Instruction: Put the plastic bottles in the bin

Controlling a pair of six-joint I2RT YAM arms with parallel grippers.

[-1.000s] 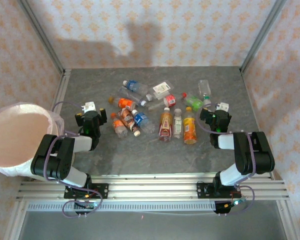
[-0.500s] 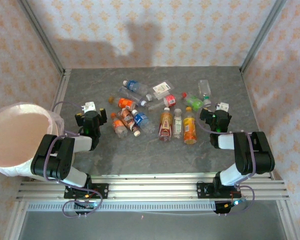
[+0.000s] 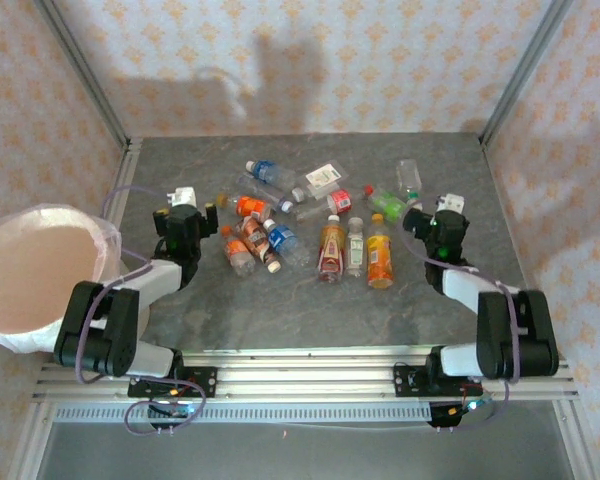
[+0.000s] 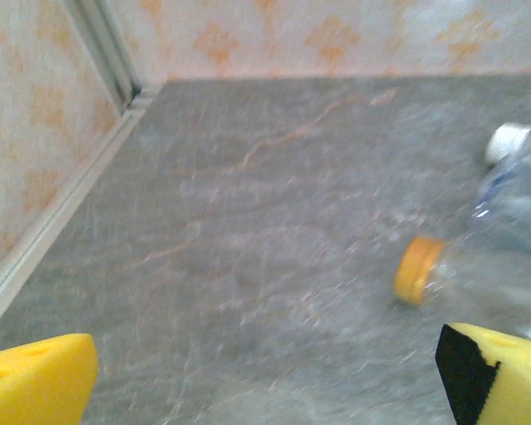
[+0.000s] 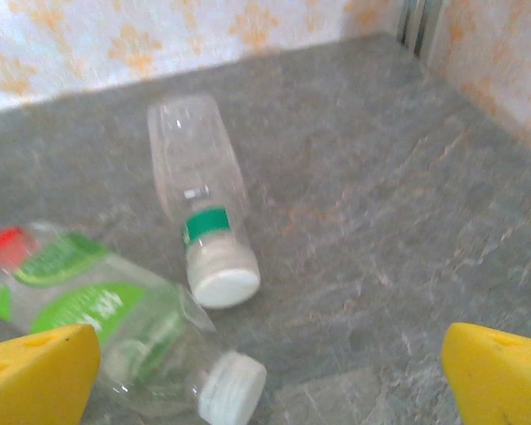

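bottles (image 3: 331, 248) on table (image 3: 280, 310), bin (image 3: 40, 272) left of them

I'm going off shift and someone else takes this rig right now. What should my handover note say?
Left gripper: open, empty, low over the table beside an orange-capped bottle.
Right gripper: open, empty, facing a green-banded clear bottle and a green-labelled bottle.
Plastic bottles: all lying scattered across the table's middle.
Bin: near left, beside the table, no bottle seen inside.
Done: nothing binned. Left: every bottle.
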